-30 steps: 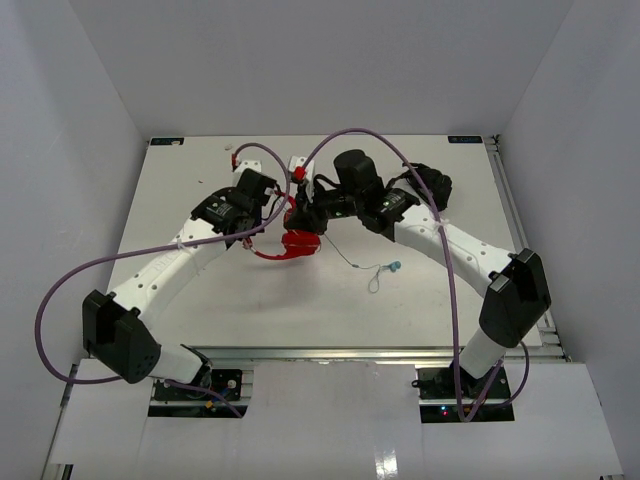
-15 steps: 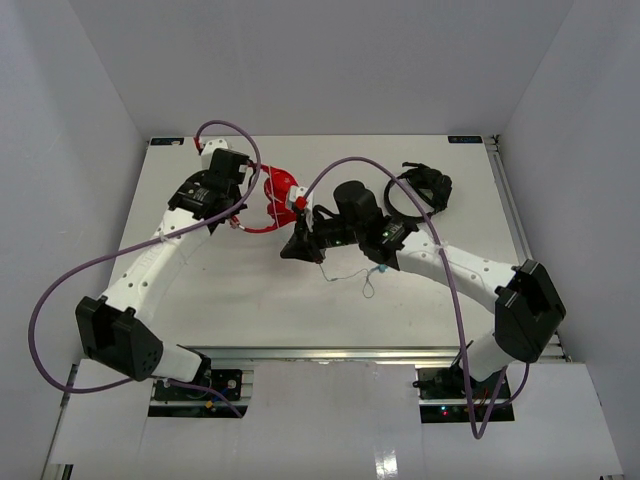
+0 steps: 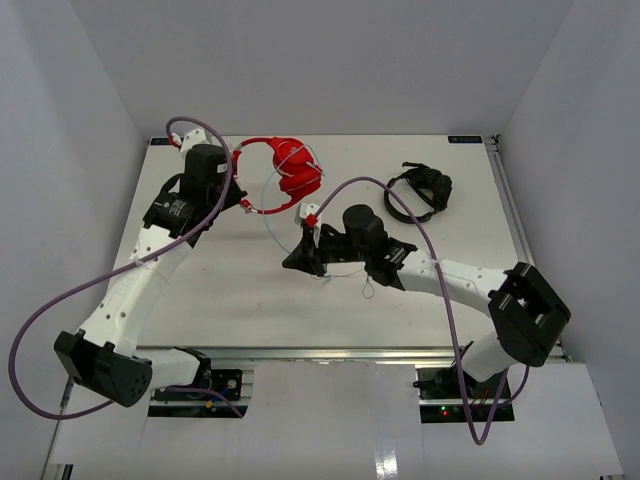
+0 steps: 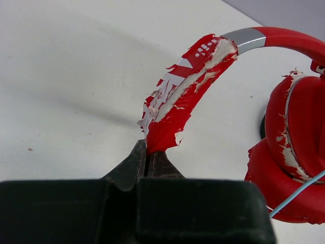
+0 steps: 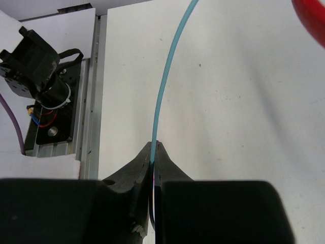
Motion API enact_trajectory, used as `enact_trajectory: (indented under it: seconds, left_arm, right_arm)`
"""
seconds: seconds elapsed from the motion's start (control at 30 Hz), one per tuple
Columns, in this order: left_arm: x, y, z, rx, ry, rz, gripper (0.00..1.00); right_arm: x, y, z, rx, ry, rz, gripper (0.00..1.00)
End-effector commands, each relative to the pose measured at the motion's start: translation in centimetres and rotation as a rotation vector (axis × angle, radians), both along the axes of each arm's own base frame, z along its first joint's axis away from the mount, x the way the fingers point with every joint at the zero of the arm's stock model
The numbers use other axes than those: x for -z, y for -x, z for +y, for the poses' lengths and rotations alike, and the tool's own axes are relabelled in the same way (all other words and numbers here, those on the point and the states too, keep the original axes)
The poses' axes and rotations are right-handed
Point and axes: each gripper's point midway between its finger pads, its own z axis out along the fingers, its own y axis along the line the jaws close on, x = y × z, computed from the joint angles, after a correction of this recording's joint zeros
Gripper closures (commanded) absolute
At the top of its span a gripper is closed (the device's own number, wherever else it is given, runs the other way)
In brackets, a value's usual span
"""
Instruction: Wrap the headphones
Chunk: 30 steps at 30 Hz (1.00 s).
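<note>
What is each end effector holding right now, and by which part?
The left end effector pinches the red headphones by the peeling middle of the headband. The right end effector pinches their thin blue cable partway along.

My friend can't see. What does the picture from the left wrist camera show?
The black left gripper is shut on the peeling, worn middle of the bright red over-ear headphones' headband, over a white table. Round red earcups sit at the right edge, and a thin pale blue cable crosses the bottom right corner.
</note>
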Motion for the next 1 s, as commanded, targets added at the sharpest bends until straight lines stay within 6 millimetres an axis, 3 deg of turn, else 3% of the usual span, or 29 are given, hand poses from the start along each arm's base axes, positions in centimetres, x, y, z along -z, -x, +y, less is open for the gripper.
enact_trajectory:
  seconds: [0.0, 0.33, 0.5, 0.6, 0.97]
  left_arm:
    - [-5.5, 0.7, -1.2, 0.022, 0.181, -0.169, 1.00]
    - [-9.2, 2.8, -2.7, 0.091, 0.347, -0.254, 1.00]
    - [-10.6, 4.9, -6.1, 0.281, 0.491, -0.253, 1.00]
    - [-10.5, 6.1, -7.2, 0.352, 0.527, -0.237, 1.00]
    - [-13.0, 10.0, -7.5, 0.516, 0.497, -0.325, 1.00]
  right_arm:
    - [-3.2, -0.3, 0.1, 0.039, -0.144, -0.075, 0.92]
    - [-0.9, 0.0, -0.6, 0.066, -0.167, -0.061, 0.92]
    - [-0.4, -0.6, -0.2, 0.085, -0.163, -0.057, 0.92]
    - [-0.1, -0.9, -0.3, 0.103, -0.159, -0.066, 0.92]
    - [1.2, -2.6, -1.8, 0.175, -0.144, -0.071, 0.92]
